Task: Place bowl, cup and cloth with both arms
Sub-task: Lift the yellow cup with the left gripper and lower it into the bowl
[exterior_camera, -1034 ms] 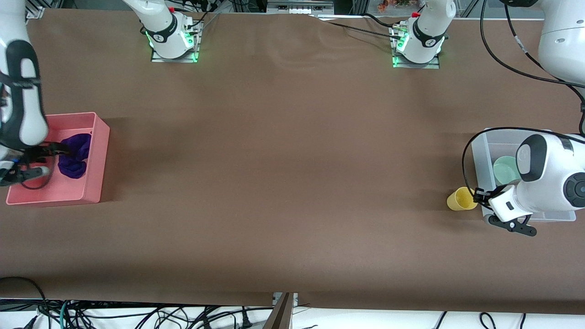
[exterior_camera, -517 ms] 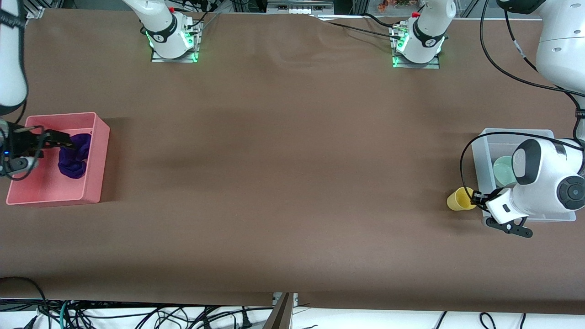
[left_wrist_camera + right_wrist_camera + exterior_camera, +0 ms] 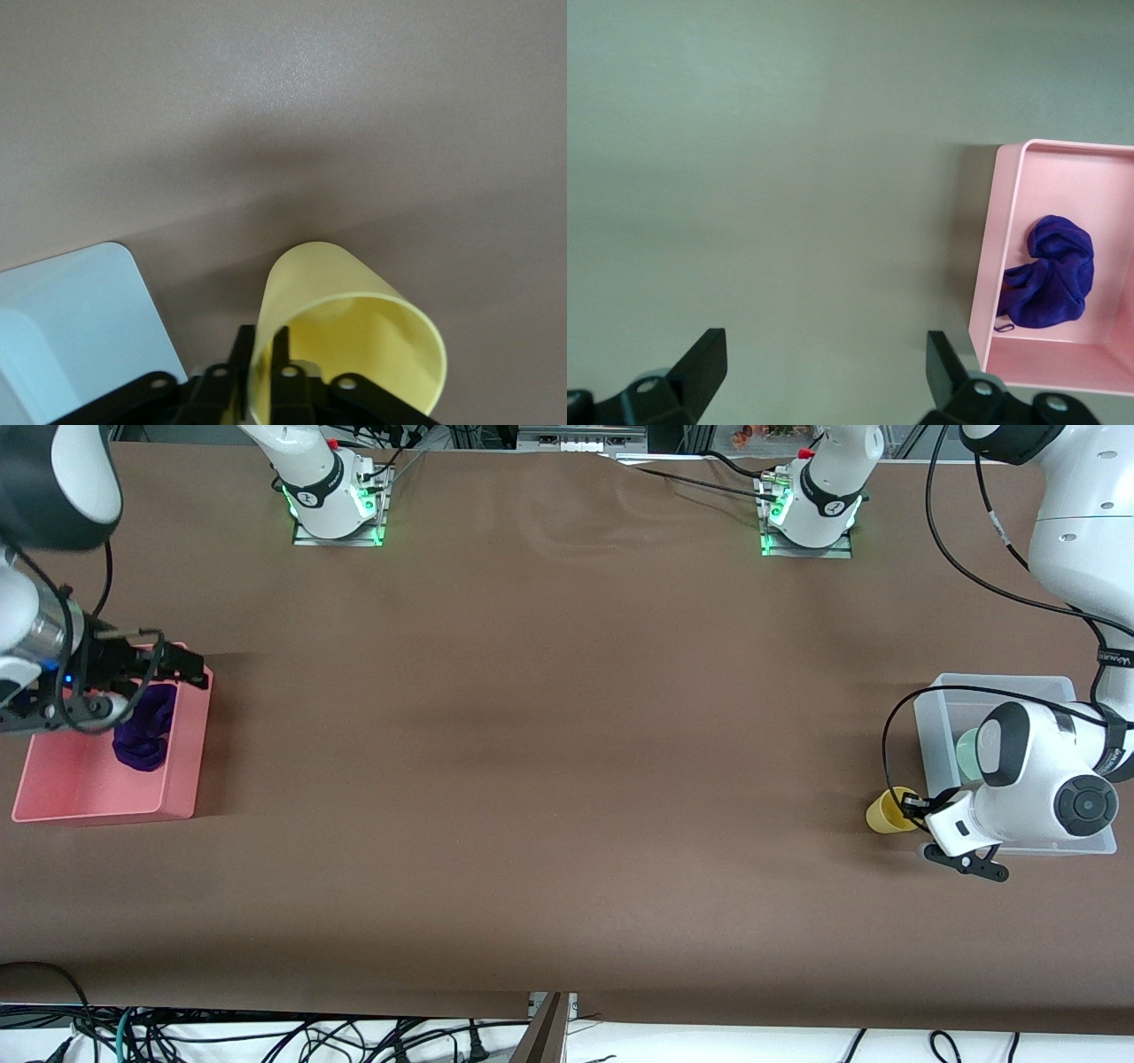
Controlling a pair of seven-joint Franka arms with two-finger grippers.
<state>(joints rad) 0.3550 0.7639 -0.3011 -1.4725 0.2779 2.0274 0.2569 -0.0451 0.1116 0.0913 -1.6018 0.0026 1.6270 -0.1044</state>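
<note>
Yellow plastic shows in the lower middle of the left wrist view: we see the cup tipped over, its rim wall pinched between the jaws of the left gripper. From the front camera the cup sits on the brown bench just beside the clear bin at the left arm's end. Inside that bin we make out a sliver of the mint-green bowl, mostly hidden by the left arm's wrist. At the right arm's end, the right gripper hangs over the rim of the pink bin, its jaws spread wide with nothing between them, as the right wrist view shows. The purple cloth lies bunched inside the pink bin, against the wall toward the middle of the bench.
</note>
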